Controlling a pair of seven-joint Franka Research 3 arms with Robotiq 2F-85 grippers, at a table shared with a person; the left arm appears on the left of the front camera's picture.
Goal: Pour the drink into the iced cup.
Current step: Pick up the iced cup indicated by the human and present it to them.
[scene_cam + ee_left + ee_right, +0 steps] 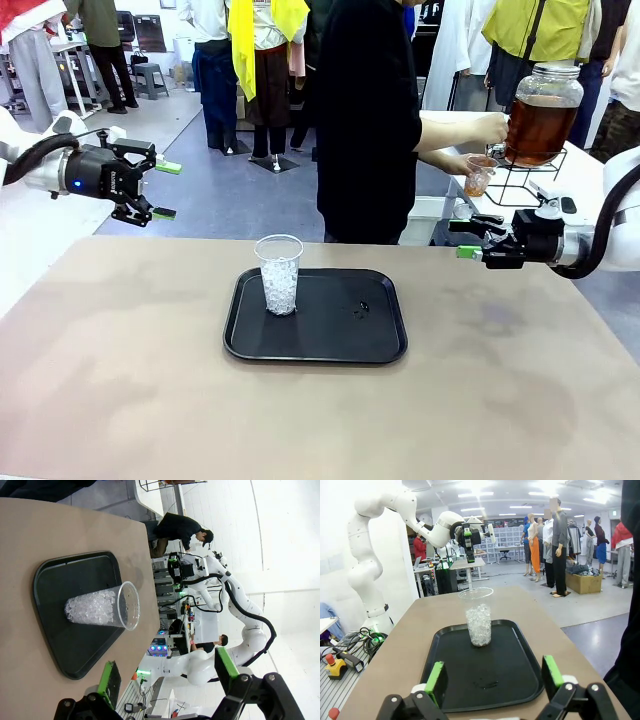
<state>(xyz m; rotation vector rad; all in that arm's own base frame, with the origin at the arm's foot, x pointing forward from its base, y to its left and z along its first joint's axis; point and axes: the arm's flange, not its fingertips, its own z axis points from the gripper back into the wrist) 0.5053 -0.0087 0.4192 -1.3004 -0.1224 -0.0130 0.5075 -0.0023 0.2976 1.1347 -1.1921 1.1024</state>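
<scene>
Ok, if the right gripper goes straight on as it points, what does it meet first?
Probably the iced cup on the tray: it sits centred ahead of the right gripper in its wrist view, though depth is unclear.

A clear plastic cup [279,275], partly filled with ice, stands upright on the left part of a black tray [330,345] mid-table. Far right, beyond the table, a hand [458,162] holds a small cup [479,176] of amber drink beside a large glass jar [543,112] of it.
</scene>
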